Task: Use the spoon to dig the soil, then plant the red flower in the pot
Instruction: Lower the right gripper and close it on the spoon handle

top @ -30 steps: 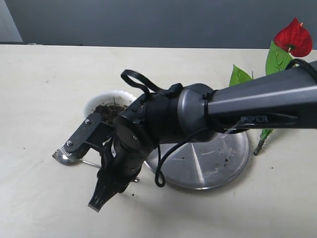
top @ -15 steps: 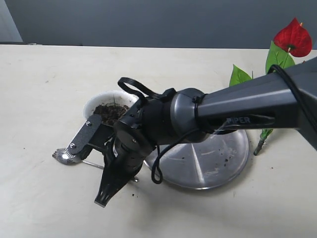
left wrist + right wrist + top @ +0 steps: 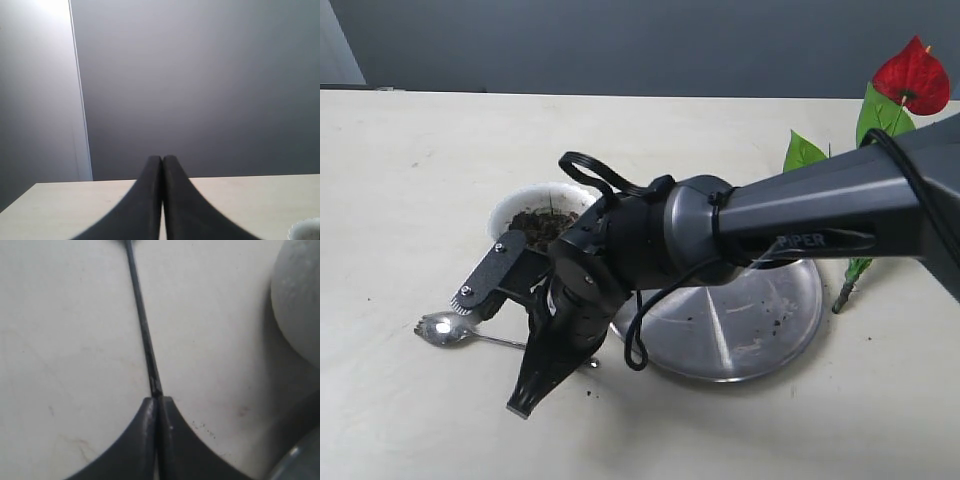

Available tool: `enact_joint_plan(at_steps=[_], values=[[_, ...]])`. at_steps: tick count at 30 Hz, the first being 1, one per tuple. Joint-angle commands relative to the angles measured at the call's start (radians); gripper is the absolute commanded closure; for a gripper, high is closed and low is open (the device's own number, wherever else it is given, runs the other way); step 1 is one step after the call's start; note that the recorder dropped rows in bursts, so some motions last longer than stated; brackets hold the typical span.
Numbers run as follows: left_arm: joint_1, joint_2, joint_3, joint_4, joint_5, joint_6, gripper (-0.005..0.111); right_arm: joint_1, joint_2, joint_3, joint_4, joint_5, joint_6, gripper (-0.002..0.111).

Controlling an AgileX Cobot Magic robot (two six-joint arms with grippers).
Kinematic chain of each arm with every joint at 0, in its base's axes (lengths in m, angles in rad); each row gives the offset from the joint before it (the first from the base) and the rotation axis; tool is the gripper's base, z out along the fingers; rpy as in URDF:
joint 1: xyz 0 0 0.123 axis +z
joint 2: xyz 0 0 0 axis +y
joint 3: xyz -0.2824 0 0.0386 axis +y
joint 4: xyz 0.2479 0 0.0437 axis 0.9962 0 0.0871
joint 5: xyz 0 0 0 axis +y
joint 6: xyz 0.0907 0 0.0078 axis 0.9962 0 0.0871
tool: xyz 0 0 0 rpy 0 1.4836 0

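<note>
My right gripper (image 3: 158, 401): tips pressed together, pinching teaspoon (image 3: 142, 325) handle | white pot (image 3: 508, 212) of soil (image 3: 540, 226) beside my wrist | left gripper (image 3: 162, 162): tips pressed together

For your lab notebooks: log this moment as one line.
right gripper: shut on spoon | left gripper: shut, empty | soil: in pot | red flower: beside plate, unplanted

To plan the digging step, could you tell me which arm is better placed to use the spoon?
The right: the right gripper is shut on the spoon by its handle, beside the pot of soil. The left gripper is shut on nothing, facing the wall.
</note>
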Motion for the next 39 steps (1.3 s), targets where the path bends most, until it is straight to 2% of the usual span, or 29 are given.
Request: enact_joint_plan(at_steps=[1,16,19,24,26,39], values=[[-0.007,-0.002,-0.004,-0.007,-0.011,-0.007,0.106,0.003,0.024,0.015,0.033,0.073,-0.001,0.108],[-0.007,-0.002,-0.004,-0.007,-0.011,-0.007,0.106,0.003,-0.031,0.015,0.035,0.077,-0.003,0.108],[-0.007,-0.002,-0.004,-0.007,-0.011,-0.007,0.106,0.003,-0.031,0.015,0.035,0.077,-0.003,0.101],[-0.007,-0.002,-0.004,-0.007,-0.011,-0.007,0.106,0.003,-0.036,0.015,0.071,0.081,-0.003,0.073],[-0.007,-0.002,-0.004,-0.007,-0.011,-0.007,0.106,0.003,-0.038,0.015,0.071,0.078,-0.003,0.067],[-0.007,-0.002,-0.004,-0.007,-0.011,-0.007,0.106,0.003,-0.04,0.015,0.057,0.033,-0.001,0.068]])
